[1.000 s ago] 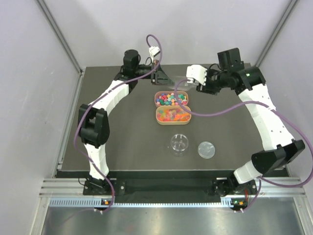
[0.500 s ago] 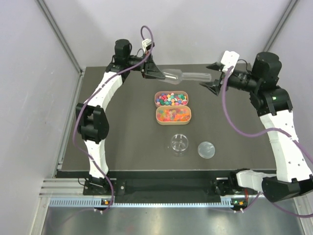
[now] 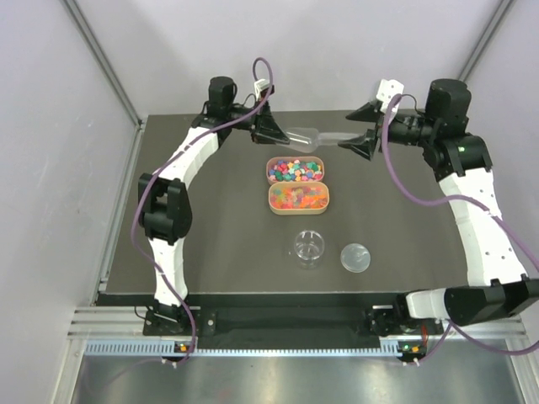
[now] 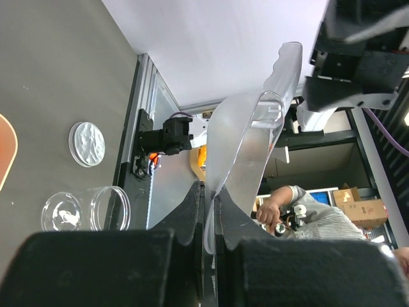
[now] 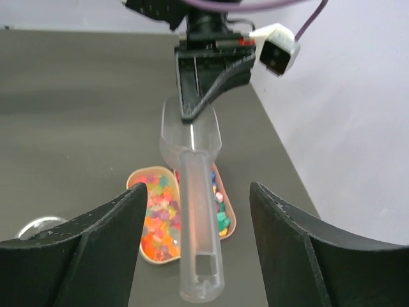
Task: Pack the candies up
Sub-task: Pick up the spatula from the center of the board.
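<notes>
Left pincer [image 3: 275, 129] was clamped tight on the clear scoop [image 3: 313, 136], arm stretched far over the desk [image 3: 219, 219], while the right pincer [image 3: 349, 129] gaped open around its handle.

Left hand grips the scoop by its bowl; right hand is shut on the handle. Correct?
No. The left hand grips the scoop by its bowl, but the right hand is open, fingers clear of the handle; the right wrist view shows it.

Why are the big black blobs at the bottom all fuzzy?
Right wrist view: those black fingers sit too near the lens, so they blur; the clear scoop is sharper. Left wrist view: the left gripper blurs likewise. Top view: even light, sharp throughout.
</notes>
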{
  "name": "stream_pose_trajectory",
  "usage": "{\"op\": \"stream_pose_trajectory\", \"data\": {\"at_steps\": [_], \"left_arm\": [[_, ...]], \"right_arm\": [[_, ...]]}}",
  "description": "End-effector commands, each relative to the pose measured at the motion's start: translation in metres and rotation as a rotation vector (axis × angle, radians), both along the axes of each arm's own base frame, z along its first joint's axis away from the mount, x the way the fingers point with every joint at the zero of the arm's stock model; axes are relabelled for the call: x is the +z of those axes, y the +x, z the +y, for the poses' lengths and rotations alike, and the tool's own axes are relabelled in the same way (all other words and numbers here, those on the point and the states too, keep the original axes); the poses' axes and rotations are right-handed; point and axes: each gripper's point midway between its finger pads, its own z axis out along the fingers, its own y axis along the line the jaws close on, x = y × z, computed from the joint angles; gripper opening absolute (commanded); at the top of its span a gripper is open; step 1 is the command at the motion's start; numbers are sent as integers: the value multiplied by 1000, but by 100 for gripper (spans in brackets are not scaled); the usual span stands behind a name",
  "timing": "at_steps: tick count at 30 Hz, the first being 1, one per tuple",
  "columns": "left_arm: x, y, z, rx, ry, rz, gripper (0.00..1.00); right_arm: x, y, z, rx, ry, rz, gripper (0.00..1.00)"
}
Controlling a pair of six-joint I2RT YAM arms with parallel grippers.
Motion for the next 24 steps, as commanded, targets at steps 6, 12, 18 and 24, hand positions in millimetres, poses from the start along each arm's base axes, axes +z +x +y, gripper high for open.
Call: {"op": "stream_pose_trajectory", "data": {"at_steps": [6, 12, 18, 24], "left_arm": [[25, -37, 17, -189, -59, -53, 0], [21, -37, 17, -189, -55, -35, 0], [20, -36, 16, -191, -58, -56, 0], [21, -37, 17, -191, -58, -56, 0]], "right_arm": [[-14, 23, -11, 10, -33, 11, 65], [-11, 28, -8, 24, -20, 17, 60], [-9, 29, -4, 47, -3, 43, 52], [-17, 30, -1, 74, -15, 90, 50]]}}
